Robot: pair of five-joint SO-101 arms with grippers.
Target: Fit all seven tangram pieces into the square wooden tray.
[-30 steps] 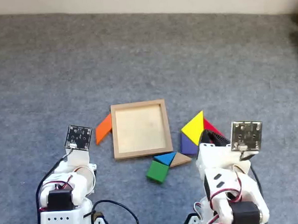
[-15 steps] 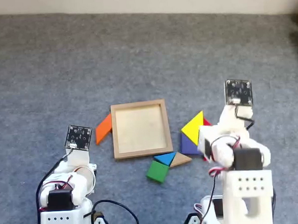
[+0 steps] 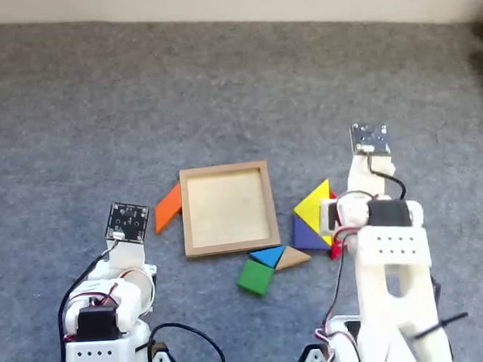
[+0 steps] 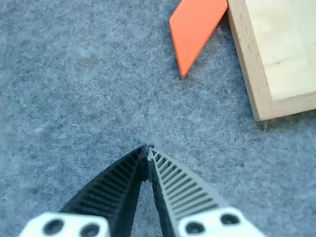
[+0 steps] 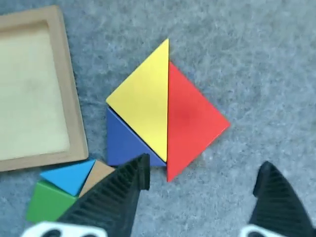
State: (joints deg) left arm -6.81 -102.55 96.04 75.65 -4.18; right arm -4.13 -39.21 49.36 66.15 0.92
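Got the right gripper gaping wide, empty, by the red triangle right of the tray. Left gripper pinched together, empty, left of tray.

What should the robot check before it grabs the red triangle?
1. Is the wooden tray empty? Ok, nothing lies in it.
2. Is the right hand open? Ok, it is spread wide near one corner of the red triangle.
3. Is the red triangle free of its neighbours? Not ok, one edge touches the yellow triangle.
4. Is the left hand out of the way? Ok, it is shut over bare carpet, apart from the orange piece.
5. Is the red triangle lying flat? Ok.
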